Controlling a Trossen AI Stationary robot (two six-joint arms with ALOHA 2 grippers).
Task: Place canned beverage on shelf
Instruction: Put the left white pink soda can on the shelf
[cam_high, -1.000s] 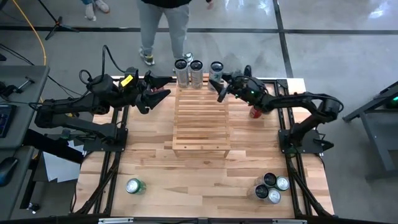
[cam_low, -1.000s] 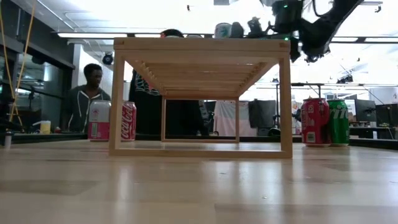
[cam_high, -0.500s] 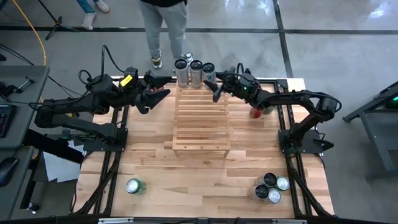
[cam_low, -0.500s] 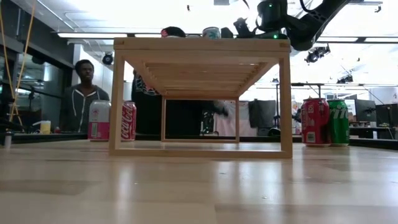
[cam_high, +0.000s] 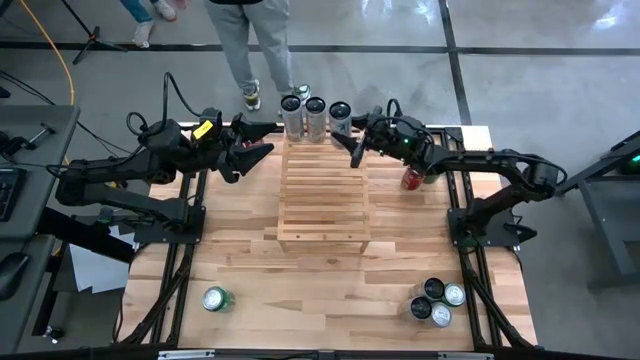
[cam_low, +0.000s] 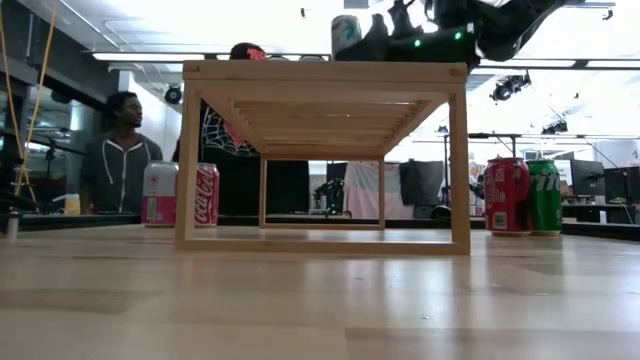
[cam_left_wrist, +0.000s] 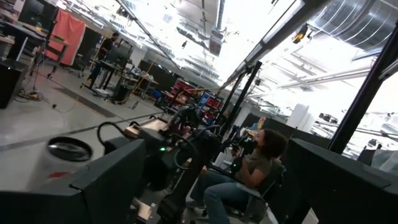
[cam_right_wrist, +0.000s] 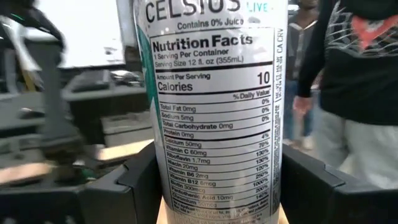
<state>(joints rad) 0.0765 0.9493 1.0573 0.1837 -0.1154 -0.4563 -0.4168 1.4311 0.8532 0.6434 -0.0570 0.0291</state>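
Note:
The shelf (cam_high: 325, 195), a pale slatted wooden rack, stands mid-table. My right gripper (cam_high: 352, 135) reaches in from the right and is shut on a silver Celsius can (cam_right_wrist: 214, 106) above the shelf's far end. In the low view this can (cam_low: 346, 35) shows above the shelf's top edge (cam_low: 325, 70). Two more silver cans (cam_high: 291, 115) (cam_high: 315, 115) stand just left of it. My left gripper (cam_high: 250, 150) waits open at the shelf's far left corner, with nothing between its fingers (cam_left_wrist: 106, 180). My right gripper pinches the can's lower body (cam_right_wrist: 168, 186) between its two fingers (cam_right_wrist: 134, 186), one on each side. The fingers lie level and come from the table's right. The can stands upright. The shelf's front edge hides whether its bottom is clear of the slats.
A red can (cam_high: 410, 180) stands on the table under my right arm, with a green one (cam_low: 545, 195) beside it. A pink can and a cola can (cam_low: 180, 195) stand to the shelf's left. A green can (cam_high: 215, 298) and several cans (cam_high: 435, 300) stand near the front. People stand behind the table.
My right gripper has carried the can a little toward the table's left, closer to the two standing cans, and then up. In the low view the can now shows much higher above the shelf's top edge. It has stayed upright. A person behind the table has walked left.

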